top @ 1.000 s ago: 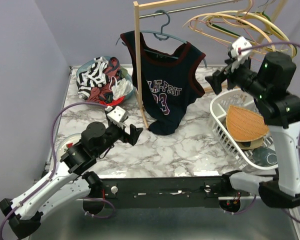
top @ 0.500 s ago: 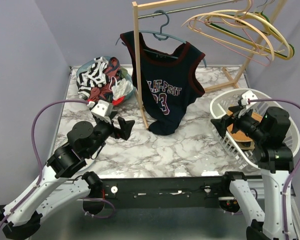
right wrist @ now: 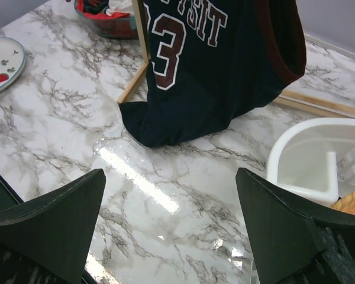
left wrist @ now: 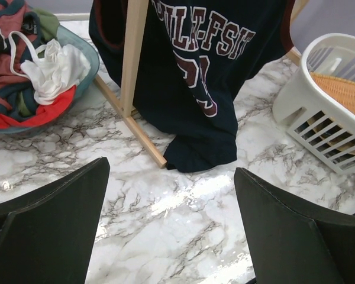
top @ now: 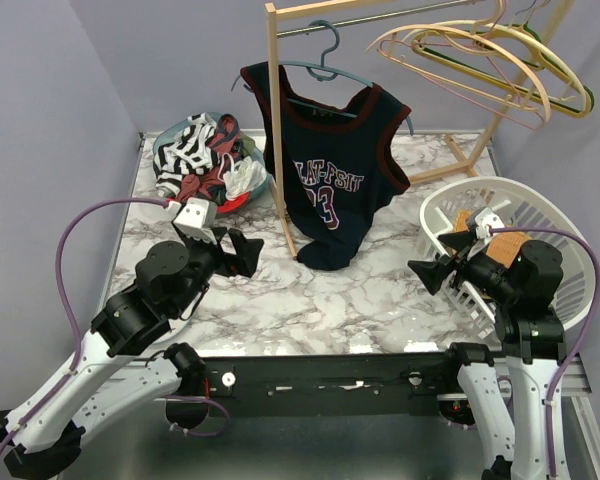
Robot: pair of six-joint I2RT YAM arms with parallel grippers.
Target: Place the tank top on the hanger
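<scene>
The navy tank top (top: 330,170) with red trim and the number 23 hangs on the grey-blue hanger (top: 325,68), whose hook is over the metal rail. Its hem rests on the marble table (top: 310,300). The same tank top (left wrist: 207,65) fills the top of the left wrist view and the tank top (right wrist: 219,65) also shows in the right wrist view. My left gripper (top: 245,252) is open, well above the table, left of the garment. My right gripper (top: 432,272) is open too, right of the garment by the white basket. Nothing sits between either pair of fingers.
A wooden rack post (top: 278,130) stands in front of the tank top, its foot (left wrist: 133,124) on the table. A teal bowl of mixed clothes (top: 205,160) sits back left. A white basket (top: 510,250) stands at the right. Beige and green hangers (top: 480,55) hang on the rail. A plate (right wrist: 3,65) lies at the left.
My right arm has dropped from high beside the rail down to the basket, still well above the table. My left gripper has drawn back a little to the left. The tank top has stayed on the hanger.
</scene>
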